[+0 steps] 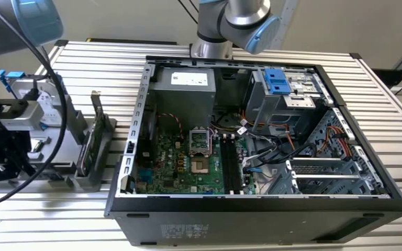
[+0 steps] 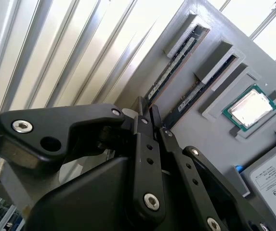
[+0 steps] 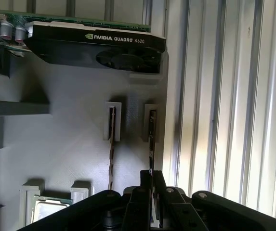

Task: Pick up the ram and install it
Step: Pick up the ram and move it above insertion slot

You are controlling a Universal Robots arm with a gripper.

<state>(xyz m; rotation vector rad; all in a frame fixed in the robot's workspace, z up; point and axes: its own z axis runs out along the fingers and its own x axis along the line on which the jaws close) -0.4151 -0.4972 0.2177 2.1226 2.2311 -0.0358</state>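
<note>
Two ram sticks stand on edge in the slots of a grey holder. The ram nearer the holder's edge runs straight in between my gripper's fingertips, and the jaws stand close together on its end. The second wrist view gives the same picture: the ram leads into the gripper. The other ram stick stands free beside it. In the exterior view the arm's wrist hangs over the holder at the exterior view's left, away from the open computer case.
A black graphics card stands in the holder beyond the ram sticks. A processor chip lies in a recess, and a silver hard drive stands nearby. Inside the case, the motherboard's memory slots run beside the processor socket. A ribbed metal table lies all around.
</note>
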